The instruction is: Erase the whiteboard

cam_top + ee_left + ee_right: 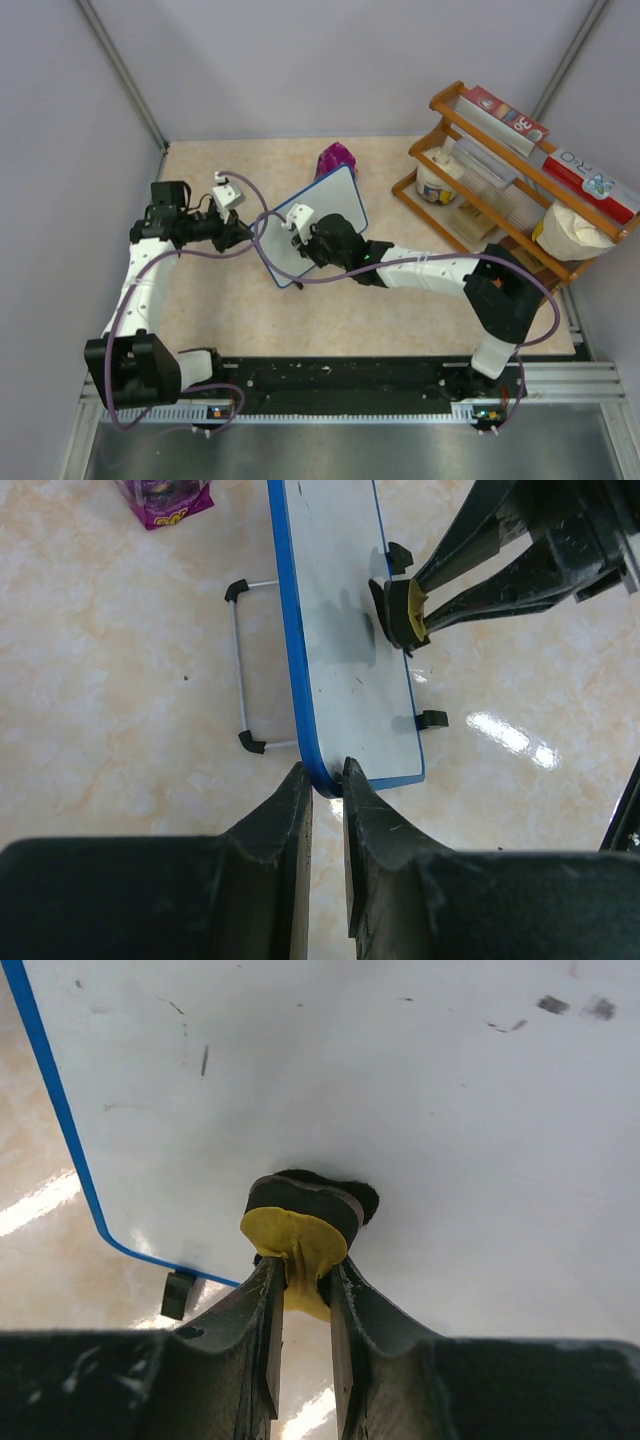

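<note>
The whiteboard (335, 210), white with a thin blue frame and black feet, stands tilted in the middle of the table. My left gripper (328, 777) is shut on the whiteboard's (345, 610) near corner, edge-on. My right gripper (302, 1272) is shut on the yellow-and-black eraser (300, 1225), whose black pad presses against the whiteboard face (400, 1090). A few small dark marks show on the board near its top. In the top view the right gripper (312, 243) sits at the board's lower left part and the left gripper (254, 236) at its left edge.
A purple snack bag (336, 159) lies behind the board. A wooden rack (470, 215) with boxes, a cup and a paper bag stands at the right. The board's wire stand (243, 660) rests on the table.
</note>
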You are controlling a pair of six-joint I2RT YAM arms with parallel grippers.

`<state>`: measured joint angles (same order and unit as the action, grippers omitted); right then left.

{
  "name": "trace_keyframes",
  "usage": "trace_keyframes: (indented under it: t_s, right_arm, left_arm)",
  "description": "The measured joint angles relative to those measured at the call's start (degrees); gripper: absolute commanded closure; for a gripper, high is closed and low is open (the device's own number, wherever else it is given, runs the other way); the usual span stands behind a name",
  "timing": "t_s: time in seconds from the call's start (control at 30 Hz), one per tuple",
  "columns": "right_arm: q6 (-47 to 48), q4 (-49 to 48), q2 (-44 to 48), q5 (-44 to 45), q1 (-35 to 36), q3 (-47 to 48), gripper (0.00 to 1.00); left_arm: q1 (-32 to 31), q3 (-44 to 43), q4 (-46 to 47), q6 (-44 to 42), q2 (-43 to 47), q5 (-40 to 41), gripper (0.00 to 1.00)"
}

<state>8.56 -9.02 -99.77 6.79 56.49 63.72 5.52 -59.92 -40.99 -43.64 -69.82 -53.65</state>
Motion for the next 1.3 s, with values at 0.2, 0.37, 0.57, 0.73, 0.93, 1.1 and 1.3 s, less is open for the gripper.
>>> trace_keyframes:
  t_s: [0.2, 0.37, 0.57, 0.73, 0.93, 1.1, 1.3]
  right_arm:
    - [0.57, 5.77, 5.35, 0.04, -2.71, -0.02, 1.00]
    - [1.46, 9.86, 11.45, 0.09, -6.38, -0.46, 1.00]
    - [2.75, 16.81, 17.73, -0.42, -9.94, -3.37, 1.00]
    - [4.02, 26.67, 20.94, -2.38, -16.61, -5.66, 1.00]
    - [7.19, 34.21, 26.99, -3.17, -24.59, -11.32, 1.00]
    - [9.60, 37.92, 28.72, -3.96, -25.49, -13.55, 1.00]
    - [10.58, 39.93, 28.72, -4.15, -26.75, -15.85, 1.00]
  left_arm:
    - [-0.07, -0.98, -1.05, -0.07, -0.22, 0.79, 1.00]
    - [-0.09, -2.03, -3.13, -0.68, -0.22, 1.60, 1.00]
    - [-0.07, -2.27, -4.07, -1.44, -0.22, 2.16, 1.00]
    - [-0.07, -2.27, -4.09, -1.55, -0.22, 2.21, 1.00]
    - [-0.07, -2.27, -4.07, -1.51, -0.22, 2.21, 0.97]
    - [-0.07, -2.27, -3.80, -1.16, -0.24, 2.58, 0.89]
    - [-0.07, -2.25, -2.64, -0.02, -0.74, 3.85, 0.81]
